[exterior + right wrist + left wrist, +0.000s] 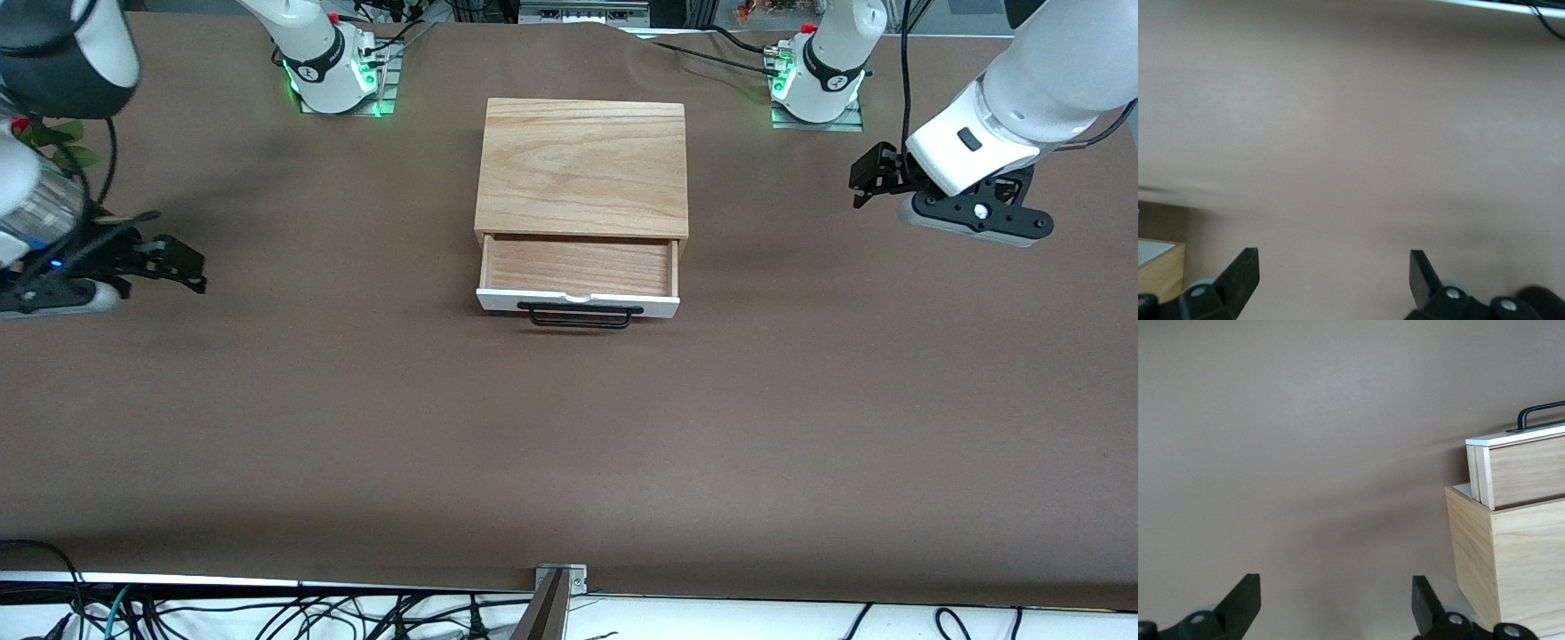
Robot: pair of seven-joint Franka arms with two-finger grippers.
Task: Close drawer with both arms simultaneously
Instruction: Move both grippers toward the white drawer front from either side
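I looked down on a wide brown table [356, 427] from high across it, with the two arm bases along its far edge. An oak-coloured box [582, 164] sat in the middle of the table, between the two arms. Its drawer [578, 267] was pulled partway out toward my camera, showing a light wood floor, a white front panel and a long black wire handle [580, 317] on the near face.

The left arm [1022, 98] reached out over the table toward its own end, well apart from the box. The left gripper [867, 178] hung over bare table there, fingers [1241, 600] spread wide and holding nothing; its wrist camera showed the side of the box and the drawer's end.

The right arm [44, 107] was out at its own end of the table. The right gripper [182, 267] hung over bare table, also well apart from the box, fingers [1245, 270] spread wide and empty.
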